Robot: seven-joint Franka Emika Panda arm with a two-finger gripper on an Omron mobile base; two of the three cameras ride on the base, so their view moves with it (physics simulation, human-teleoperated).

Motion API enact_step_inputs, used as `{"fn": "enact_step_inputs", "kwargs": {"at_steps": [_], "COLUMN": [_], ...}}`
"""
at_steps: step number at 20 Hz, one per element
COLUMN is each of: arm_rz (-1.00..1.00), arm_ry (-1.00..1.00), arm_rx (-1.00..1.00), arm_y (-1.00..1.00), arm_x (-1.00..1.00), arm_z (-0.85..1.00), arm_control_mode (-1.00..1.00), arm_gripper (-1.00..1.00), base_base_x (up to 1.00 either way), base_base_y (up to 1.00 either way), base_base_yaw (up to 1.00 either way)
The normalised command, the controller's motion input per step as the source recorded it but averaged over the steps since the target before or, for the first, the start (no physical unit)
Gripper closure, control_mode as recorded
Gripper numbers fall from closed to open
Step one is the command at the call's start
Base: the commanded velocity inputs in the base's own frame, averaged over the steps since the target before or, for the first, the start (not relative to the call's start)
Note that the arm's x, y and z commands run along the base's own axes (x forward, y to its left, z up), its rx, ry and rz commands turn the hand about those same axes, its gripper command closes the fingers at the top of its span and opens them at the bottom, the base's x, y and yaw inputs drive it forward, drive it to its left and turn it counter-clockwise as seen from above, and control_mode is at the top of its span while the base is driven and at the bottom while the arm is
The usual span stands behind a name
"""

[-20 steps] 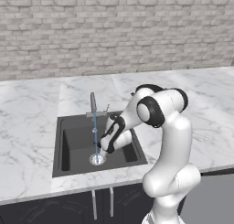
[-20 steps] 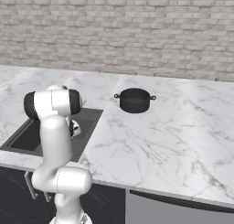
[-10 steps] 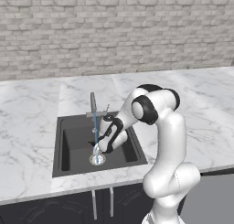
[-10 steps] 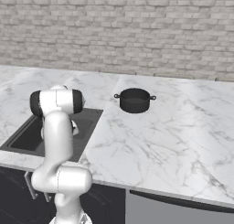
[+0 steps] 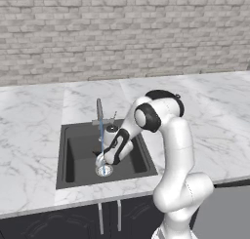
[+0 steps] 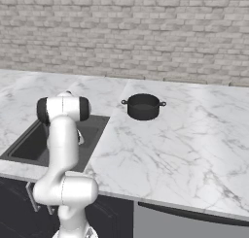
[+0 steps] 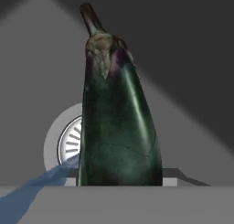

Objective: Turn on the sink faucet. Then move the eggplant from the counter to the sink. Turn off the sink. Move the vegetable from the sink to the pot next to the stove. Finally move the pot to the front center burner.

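- The tool (image 5: 104,158) hangs low inside the sink (image 5: 73,157), by the round drain (image 7: 68,145), pinching the eggplant (image 7: 119,122).
- The eggplant sits stem-away from the camera, just above the basin floor; contact I cannot tell.
- The faucet (image 5: 99,117) runs, its stream falling beside the vegetable.
- Judgement: lower until the eggplant rests flat, spread the tool, then lift straight up clear of the spout.
- The black pot (image 6: 143,106) stands well apart on the tabletop (image 6: 170,144).
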Motion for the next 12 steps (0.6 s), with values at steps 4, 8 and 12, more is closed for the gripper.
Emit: {"fn": "enact_step_inputs", "kwargs": {"at_steps": [4,8,12], "arm_rz": [-0.04,-0.04,-0.04], "arm_ry": [0.00,0.00,0.00], "arm_rx": [0.00,0.00,0.00], "arm_y": [0.04,0.05,0.04], "arm_x": [0.29,0.24,0.24], "arm_z": [-0.23,-0.23,-0.20], "arm_control_mode": [-1.00,-1.00,-1.00], "arm_gripper": [1.00,1.00,1.00], "base_base_x": [0.00,0.00,0.00], "base_base_y": [0.00,0.00,0.00], "base_base_yaw": [0.00,0.00,0.00]}}
